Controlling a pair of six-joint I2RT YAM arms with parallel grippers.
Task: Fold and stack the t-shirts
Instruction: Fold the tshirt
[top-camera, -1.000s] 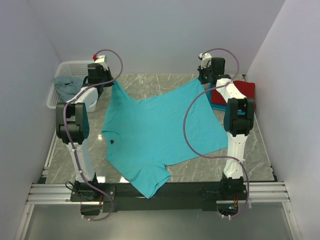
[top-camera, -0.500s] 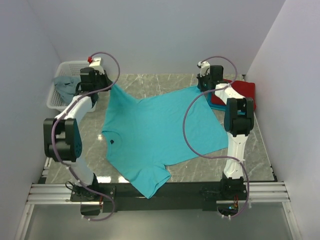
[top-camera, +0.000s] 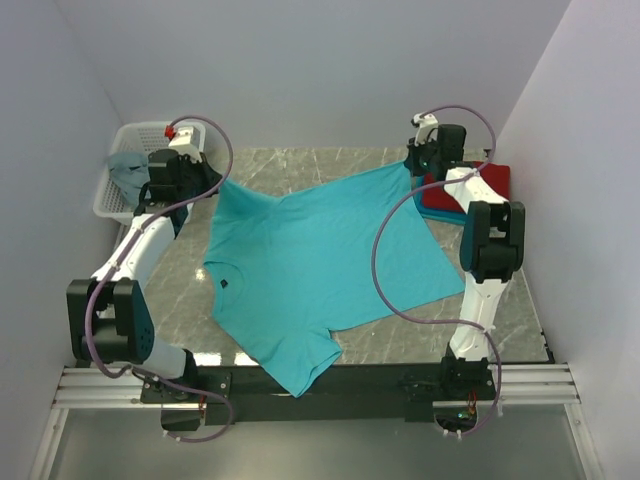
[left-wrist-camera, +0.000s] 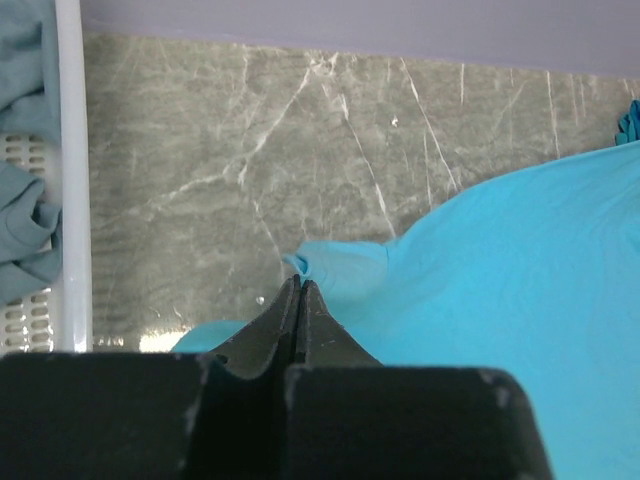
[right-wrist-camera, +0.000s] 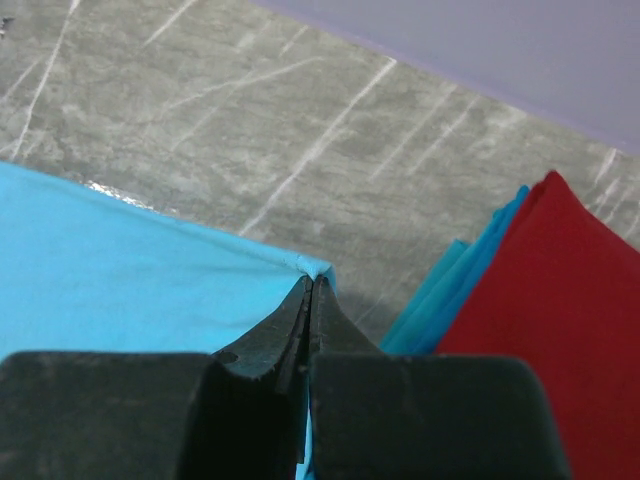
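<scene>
**A:** Containers, quick?

**B:** One white basket (top-camera: 140, 128) at 10 o'clock on the table (top-camera: 300, 165). A grey-blue t-shirt (top-camera: 128, 172) is crumpled inside it, and that's all I can see in there.

**A:** Other shirts?

**B:** The turquoise t-shirt (top-camera: 310, 260) is spread across the middle, with one sleeve hanging over the 6 o'clock edge. At 2 o'clock a folded red t-shirt (top-camera: 492, 180) sits on top of a folded turquoise-blue t-shirt (top-camera: 440, 212).

**A:** What changed over the last second?

**B:** The left arm (top-camera: 110, 320) has dropped its elbow down toward 8 o'clock. Its gripper has risen and the right one has barely moved. The shirt's far edge is now pulled wider and straighter, and the basket and the stack haven't moved.

**A:** Grippers?

**B:** The left gripper (left-wrist-camera: 300, 285) has its jaws pressed together, pinching the shirt's far corner at 10 o'clock, and a small nub of cloth pokes out past the tips. The right gripper (right-wrist-camera: 313, 283) is clamped the same way on the far corner at 1 o'clock, just beside the folded stack. Both corners are lifted well off the table.
</scene>
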